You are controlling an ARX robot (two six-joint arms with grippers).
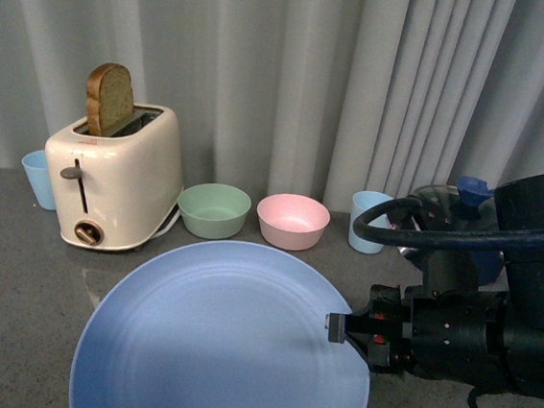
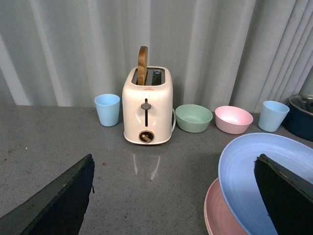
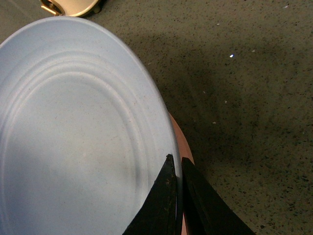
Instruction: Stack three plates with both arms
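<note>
Grey counter (image 1: pixel 15 266) holds the pink plate (image 2: pixel 220 215), and the right gripper (image 3: pixel 177 164), pinching the blue plate (image 1: pixel 220 344) by its rim just above, should level and centre it before releasing

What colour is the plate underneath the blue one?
Pink plate, seen best in the left wrist view, peeking out below the blue plate.

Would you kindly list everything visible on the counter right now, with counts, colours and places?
Large round matte plates: two seen; light blue tilted above pink, front.
Cream toaster: one, back left, brown bread slice in its slot.
Small bowls: green and pink, behind the plates.
Light blue cups: two, left of toaster, right of bowls.
Dark lidded pot: one, back right.
Right gripper: shut on the blue plate's rim.
Left gripper: open, empty.
</note>
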